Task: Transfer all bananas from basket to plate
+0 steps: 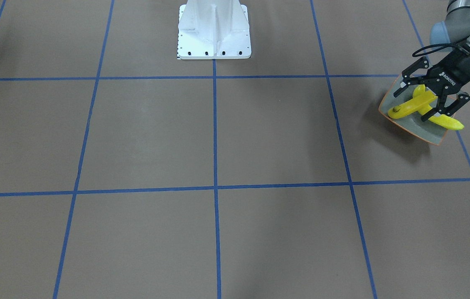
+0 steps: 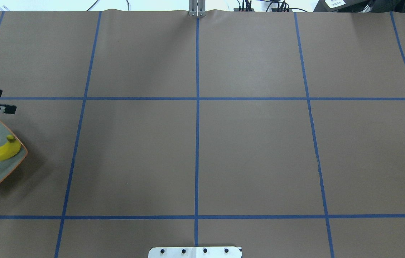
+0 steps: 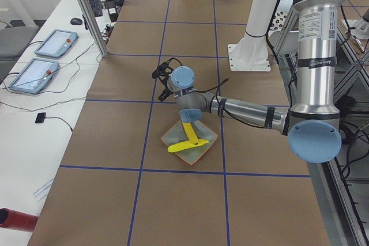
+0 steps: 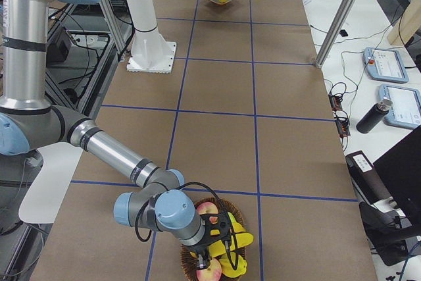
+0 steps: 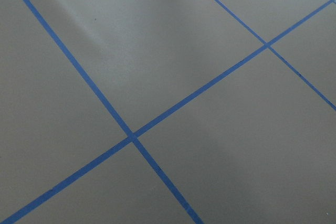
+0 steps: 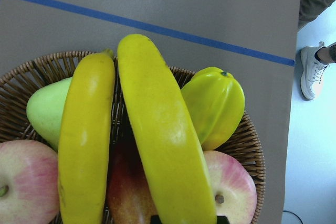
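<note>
Since 1 banana lies atop the basket (image 6: 251, 145), w/ apples (image 6: 231, 187), a pear (image 6: 44, 111) and a starfruit (image 6: 212, 106) around it, that end is not yet done; 2 plated bananas (image 1: 405, 109) lie crossed on the plate (image 1: 415, 124) at the other end of the table (image 2: 252, 154). They look stiff, light and glossy, so prob. slippery: pinch across mid-length, not the tapering tips. The longer, thicker banana (image 6: 163, 135) wants a wider spread. The right gripper (image 4: 223, 238) hangs just over the basket; its jaws are pinching a banana. The left gripper (image 1: 415, 101) hangs high, off to the side of the plate, jaws spread and empty. Surface is flat brown paper w/ blue tape lines (image 2: 197, 125). Tablets (image 3: 56, 42) sit on a side bench.
</note>
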`<move>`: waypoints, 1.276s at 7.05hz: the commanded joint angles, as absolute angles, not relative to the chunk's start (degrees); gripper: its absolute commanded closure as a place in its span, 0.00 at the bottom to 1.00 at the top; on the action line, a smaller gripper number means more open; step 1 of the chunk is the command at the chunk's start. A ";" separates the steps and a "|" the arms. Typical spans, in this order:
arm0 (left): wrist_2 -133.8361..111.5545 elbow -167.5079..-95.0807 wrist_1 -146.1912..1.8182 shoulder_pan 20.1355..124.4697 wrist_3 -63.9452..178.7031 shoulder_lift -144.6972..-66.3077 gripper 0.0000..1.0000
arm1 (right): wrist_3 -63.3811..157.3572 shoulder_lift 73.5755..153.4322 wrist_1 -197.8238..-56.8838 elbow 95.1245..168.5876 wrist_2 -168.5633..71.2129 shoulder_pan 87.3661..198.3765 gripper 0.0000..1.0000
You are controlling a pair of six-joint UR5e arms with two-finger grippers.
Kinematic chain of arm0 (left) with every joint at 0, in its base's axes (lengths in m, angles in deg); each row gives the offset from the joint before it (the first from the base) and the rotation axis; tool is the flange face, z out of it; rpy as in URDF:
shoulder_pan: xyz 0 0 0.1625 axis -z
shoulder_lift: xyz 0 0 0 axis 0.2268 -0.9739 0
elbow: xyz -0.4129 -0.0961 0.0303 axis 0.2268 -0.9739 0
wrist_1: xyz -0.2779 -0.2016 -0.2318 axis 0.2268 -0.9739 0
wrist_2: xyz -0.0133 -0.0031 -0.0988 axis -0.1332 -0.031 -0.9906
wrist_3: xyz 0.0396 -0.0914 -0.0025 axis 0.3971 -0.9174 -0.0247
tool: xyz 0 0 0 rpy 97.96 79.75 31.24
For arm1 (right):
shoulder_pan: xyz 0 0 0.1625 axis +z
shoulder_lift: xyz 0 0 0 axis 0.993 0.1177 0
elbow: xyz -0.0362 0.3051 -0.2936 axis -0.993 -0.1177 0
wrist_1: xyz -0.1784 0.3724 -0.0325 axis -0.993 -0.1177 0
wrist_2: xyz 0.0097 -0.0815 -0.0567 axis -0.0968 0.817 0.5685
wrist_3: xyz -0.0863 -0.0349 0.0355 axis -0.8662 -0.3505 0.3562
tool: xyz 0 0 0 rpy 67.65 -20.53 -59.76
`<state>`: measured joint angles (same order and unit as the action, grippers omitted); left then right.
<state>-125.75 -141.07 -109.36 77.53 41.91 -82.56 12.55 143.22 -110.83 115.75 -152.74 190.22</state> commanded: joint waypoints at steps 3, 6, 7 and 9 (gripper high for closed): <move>-125.75 -140.96 -109.36 77.44 41.70 -82.92 0.00 | 16.13 134.69 -117.12 116.99 -153.00 192.84 1.00; -125.75 -140.35 -108.84 77.27 39.87 -84.84 0.00 | 34.47 132.12 -116.97 122.60 -162.38 187.07 1.00; -125.84 -139.74 -108.92 77.27 36.46 -87.72 0.00 | 42.01 132.11 -116.62 126.10 -163.02 183.21 1.00; -125.84 -139.64 -108.92 76.57 25.32 -95.01 0.00 | 57.84 132.11 -116.44 134.27 -162.94 175.56 1.00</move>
<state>-125.83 -139.76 -108.92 76.98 31.96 -90.62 48.33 132.15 -116.54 129.37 -162.75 180.25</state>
